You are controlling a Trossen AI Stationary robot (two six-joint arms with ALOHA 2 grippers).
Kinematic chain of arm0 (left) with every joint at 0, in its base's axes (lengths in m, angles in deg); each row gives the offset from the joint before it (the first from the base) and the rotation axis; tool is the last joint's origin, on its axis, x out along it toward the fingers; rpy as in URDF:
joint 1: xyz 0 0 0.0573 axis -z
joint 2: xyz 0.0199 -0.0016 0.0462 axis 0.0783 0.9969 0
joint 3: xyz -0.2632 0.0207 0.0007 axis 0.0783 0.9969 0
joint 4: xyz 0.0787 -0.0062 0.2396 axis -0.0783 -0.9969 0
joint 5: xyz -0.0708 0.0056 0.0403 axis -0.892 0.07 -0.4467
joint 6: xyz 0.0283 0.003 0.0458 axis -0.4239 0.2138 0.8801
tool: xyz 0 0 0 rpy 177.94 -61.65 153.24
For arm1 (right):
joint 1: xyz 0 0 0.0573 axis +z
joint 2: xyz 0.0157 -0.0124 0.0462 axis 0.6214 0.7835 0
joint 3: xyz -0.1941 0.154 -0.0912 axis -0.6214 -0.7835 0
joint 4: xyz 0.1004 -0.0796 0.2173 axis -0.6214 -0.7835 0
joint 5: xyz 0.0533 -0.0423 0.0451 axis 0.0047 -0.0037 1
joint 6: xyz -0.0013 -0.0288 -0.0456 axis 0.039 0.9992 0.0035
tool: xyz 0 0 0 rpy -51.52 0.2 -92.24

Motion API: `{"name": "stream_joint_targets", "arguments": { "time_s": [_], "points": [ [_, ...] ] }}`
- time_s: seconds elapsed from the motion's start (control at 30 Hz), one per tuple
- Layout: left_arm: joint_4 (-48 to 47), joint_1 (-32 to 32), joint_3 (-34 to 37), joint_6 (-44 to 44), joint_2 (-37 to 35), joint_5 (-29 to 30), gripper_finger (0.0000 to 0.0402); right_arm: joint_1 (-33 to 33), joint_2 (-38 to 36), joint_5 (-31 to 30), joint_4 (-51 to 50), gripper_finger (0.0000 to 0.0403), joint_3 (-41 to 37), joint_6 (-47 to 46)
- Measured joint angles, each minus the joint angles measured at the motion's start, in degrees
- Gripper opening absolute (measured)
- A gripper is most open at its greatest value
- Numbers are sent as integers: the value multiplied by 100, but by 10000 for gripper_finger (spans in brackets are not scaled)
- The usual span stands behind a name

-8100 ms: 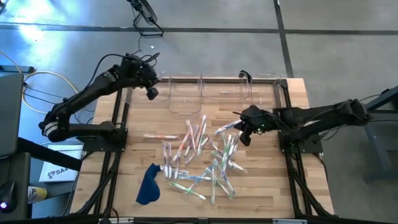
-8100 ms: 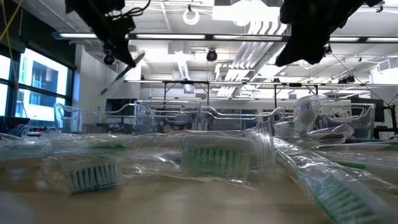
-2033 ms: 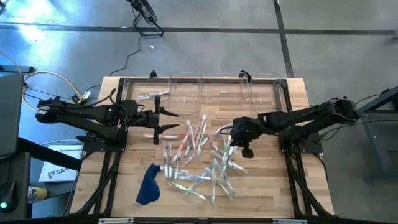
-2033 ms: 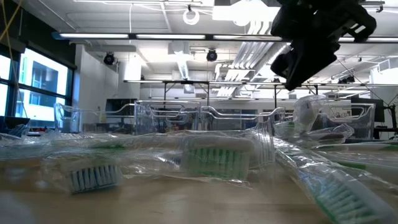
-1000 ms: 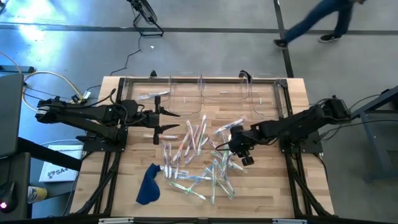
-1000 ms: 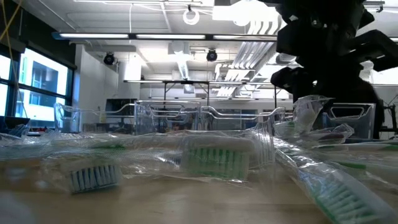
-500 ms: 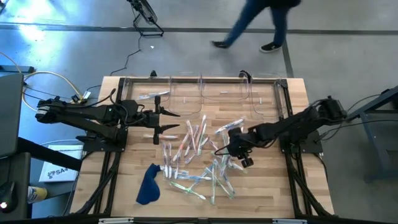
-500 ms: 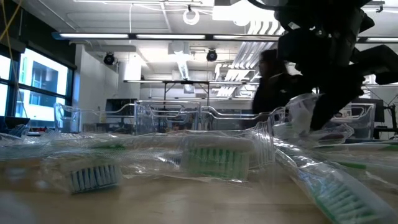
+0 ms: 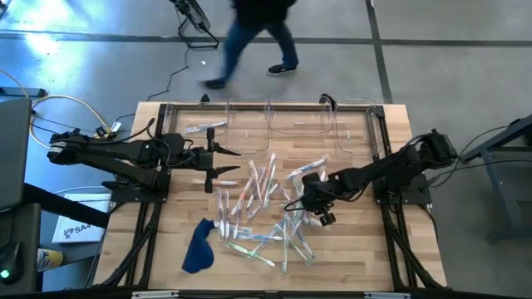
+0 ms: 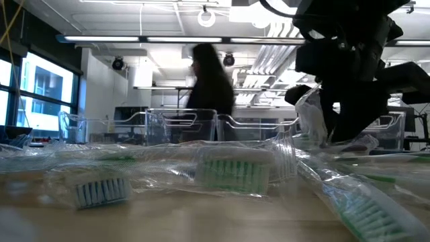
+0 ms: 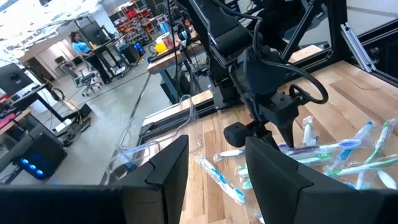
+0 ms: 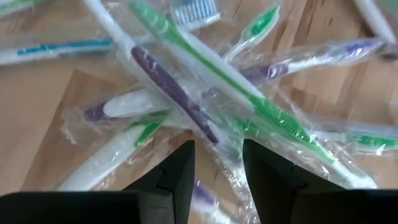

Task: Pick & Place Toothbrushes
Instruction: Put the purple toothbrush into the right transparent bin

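Claw on the right arm (image 9: 312,209) hangs low over the heap of toothbrushes (image 9: 274,208), its fingers (image 12: 180,171) parted with nothing between them. Directly beneath, the right wrist view shows a purple-handled brush (image 12: 174,93) crossed over a green one (image 12: 249,99), both lying slantwise in their clear wrappers. The rest of the pile spreads across the middle of the table (image 9: 357,249), long axes pointing every way; several pink ones (image 9: 253,183) run roughly toward the clear bins (image 9: 291,124) at the far edge. Left claw (image 9: 218,160) waits at the pile's left side, fingers apart and empty. A blue cloth (image 9: 198,245) lies near the front-left. A person (image 9: 253,37) walks past beyond the table
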Motion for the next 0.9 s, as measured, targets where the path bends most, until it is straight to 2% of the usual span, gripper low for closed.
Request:
{"name": "stream_joint_targets", "arguments": {
  "time_s": [0.9],
  "points": [
    [0,-2,0,0,0,2,154,0,264,-157,65,119,2,-51]
  ]
}}
